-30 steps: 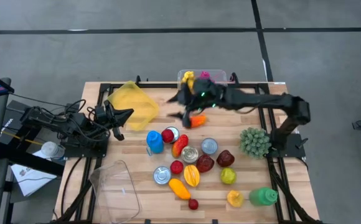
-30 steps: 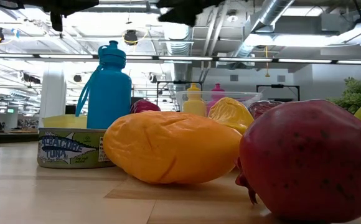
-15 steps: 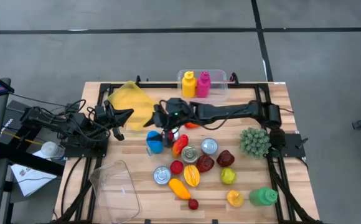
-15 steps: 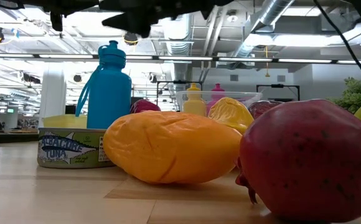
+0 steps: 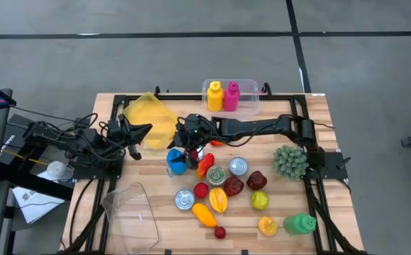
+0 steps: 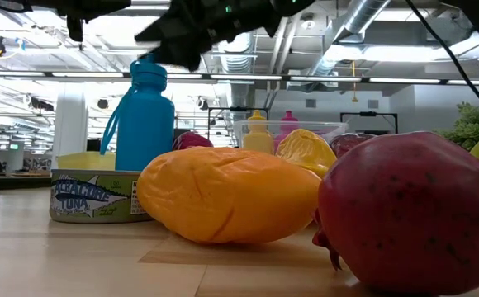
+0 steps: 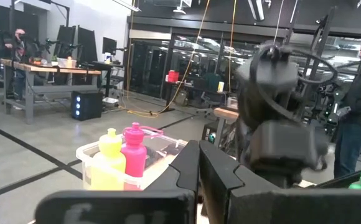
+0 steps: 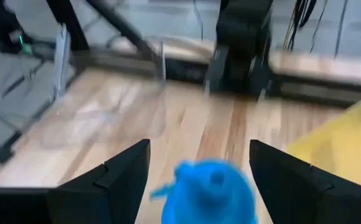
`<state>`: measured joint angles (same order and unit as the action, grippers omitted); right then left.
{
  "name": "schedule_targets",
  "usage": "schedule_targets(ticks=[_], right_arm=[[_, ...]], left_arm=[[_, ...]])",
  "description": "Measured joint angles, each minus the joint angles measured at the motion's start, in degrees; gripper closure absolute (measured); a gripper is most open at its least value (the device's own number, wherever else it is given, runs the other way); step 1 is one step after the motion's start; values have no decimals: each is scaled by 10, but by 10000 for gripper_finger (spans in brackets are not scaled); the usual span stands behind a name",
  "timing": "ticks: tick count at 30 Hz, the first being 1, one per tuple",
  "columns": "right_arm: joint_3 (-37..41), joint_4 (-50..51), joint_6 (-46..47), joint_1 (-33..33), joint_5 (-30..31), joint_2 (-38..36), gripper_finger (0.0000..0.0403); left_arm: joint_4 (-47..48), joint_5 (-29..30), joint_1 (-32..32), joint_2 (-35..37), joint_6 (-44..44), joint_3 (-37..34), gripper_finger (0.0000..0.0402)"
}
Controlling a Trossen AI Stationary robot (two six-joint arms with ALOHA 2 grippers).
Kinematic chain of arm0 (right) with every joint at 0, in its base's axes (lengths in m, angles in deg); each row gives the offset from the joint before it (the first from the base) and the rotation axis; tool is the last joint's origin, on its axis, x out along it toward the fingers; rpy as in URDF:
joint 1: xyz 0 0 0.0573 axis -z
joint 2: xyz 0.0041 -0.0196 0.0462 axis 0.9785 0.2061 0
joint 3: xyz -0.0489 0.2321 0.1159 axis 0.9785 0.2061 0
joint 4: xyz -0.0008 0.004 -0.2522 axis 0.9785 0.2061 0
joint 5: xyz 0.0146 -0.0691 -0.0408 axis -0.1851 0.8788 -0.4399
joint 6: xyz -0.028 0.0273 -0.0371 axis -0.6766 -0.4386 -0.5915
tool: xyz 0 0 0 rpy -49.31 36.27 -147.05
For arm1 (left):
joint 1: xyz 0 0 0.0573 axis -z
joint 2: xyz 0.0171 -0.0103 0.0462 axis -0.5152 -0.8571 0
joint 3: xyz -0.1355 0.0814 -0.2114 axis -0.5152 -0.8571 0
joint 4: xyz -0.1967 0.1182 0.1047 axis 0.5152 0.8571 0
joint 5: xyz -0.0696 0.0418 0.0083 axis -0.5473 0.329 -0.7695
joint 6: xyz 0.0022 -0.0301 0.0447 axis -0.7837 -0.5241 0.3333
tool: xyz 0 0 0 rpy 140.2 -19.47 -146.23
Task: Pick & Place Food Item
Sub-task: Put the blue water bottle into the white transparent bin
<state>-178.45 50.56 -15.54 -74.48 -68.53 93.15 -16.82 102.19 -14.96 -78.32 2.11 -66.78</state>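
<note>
Two fingers of the right gripper (image 8: 199, 165) stand apart, empty, with the blue plastic water bottle (image 8: 210, 190) directly between and below them. Yellow square container (image 5: 151, 120) lies just beyond. Left gripper (image 5: 143, 132), jaws together, waits near that container.

Wooden table (image 5: 319, 120) on a black frame, carrying a blue bottle (image 5: 176, 161), tuna can (image 6: 91, 196), yellow lid (image 5: 152, 119), clear tub (image 5: 242, 106) — plus scattered toy fruit, a green bottle (image 5: 300, 224), spiky plant (image 5: 290, 161).
</note>
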Motion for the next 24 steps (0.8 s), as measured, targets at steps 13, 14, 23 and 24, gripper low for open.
schedule_targets(ticks=[13, 14, 23, 24], right_arm=[[-1, 12, -2, 24, -45, 5, 264], [-1, 16, -2, 26, -51, 5, 279], [-2, 15, -32, 22, -63, 11, 348], [-2, 15, -32, 21, -61, 11, 348]], left_arm=[[0, 0, 0, 0, 1, 0, 402], [0, 0, 0, 0, 1, 0, 402], [0, 0, 0, 0, 2, 0, 402], [0, 0, 0, 0, 2, 0, 402]])
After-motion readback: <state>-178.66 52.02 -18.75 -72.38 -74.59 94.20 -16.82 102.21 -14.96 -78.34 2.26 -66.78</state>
